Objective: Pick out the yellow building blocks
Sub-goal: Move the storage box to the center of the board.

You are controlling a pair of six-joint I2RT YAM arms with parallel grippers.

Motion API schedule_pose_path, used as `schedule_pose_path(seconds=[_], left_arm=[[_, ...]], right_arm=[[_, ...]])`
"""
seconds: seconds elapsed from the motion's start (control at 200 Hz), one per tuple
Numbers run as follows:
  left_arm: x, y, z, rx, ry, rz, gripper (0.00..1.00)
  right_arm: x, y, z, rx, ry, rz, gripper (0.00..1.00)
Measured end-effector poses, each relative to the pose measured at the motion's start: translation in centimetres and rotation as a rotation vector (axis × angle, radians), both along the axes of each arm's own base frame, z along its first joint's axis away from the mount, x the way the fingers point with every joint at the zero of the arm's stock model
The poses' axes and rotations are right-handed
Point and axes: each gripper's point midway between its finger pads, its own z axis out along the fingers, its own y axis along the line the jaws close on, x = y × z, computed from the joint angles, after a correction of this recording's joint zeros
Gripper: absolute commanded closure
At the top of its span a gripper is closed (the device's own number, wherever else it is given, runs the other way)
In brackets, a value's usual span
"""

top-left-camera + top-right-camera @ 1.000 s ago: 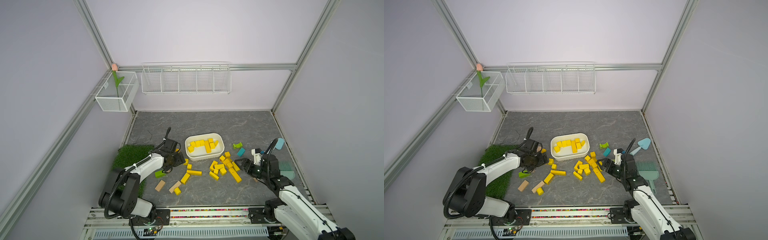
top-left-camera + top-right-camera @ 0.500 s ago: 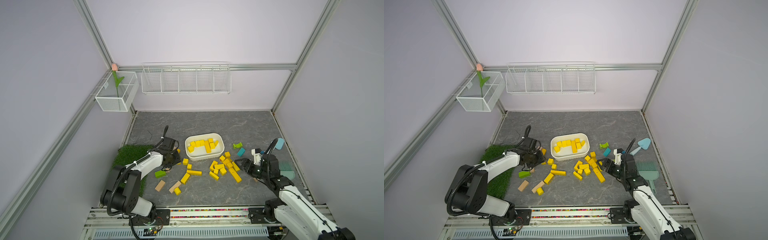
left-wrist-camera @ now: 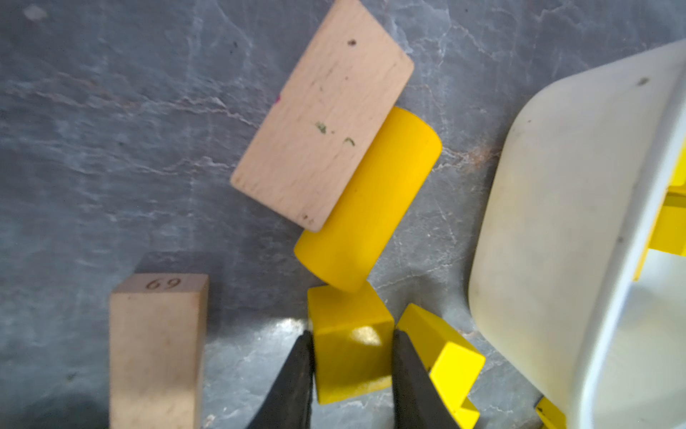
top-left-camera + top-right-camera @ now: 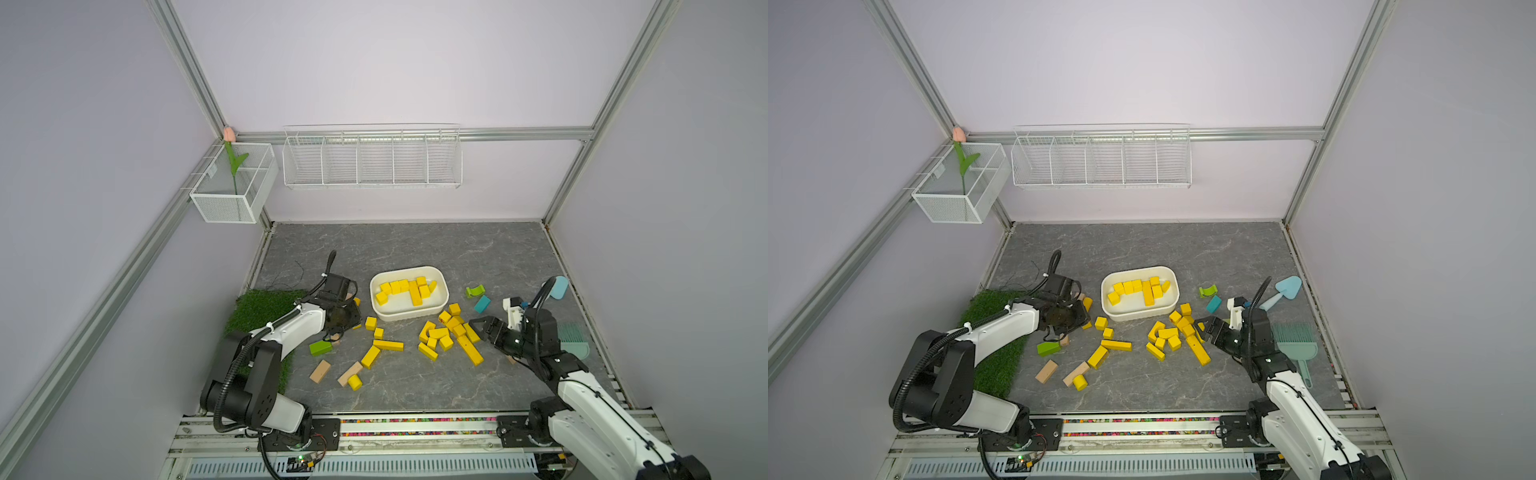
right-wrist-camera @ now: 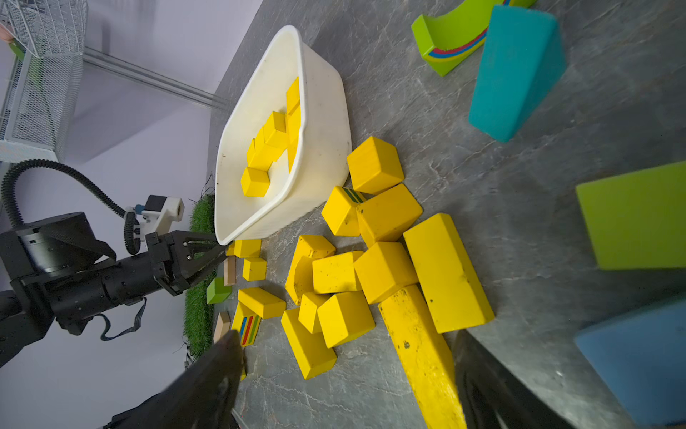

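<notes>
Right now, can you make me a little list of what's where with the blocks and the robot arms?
Left jaws: closed on a yellow cube, beside the white tub
Right jaws: open, by the loose yellow pile
In the tub: some yellow blocks
Not yellow, outside the tub: tan blocks, green block
</notes>
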Motion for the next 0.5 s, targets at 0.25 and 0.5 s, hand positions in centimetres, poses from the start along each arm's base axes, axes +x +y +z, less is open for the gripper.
schedule_pose_path(seconds=[0.25,0.5], left_arm=[[-0.12,0.06,0.10,-0.002,-0.007,0.001,0.80],[-0.75,0.31,0.18,-0.006,-0.013,0.004,0.95]], right_arm=[[-0.01,-0.03,0.07,0.001,-0.003,-0.002,0.11],[0.11,0.01,0.41,0.011,-0.029,-0.004,0.11]])
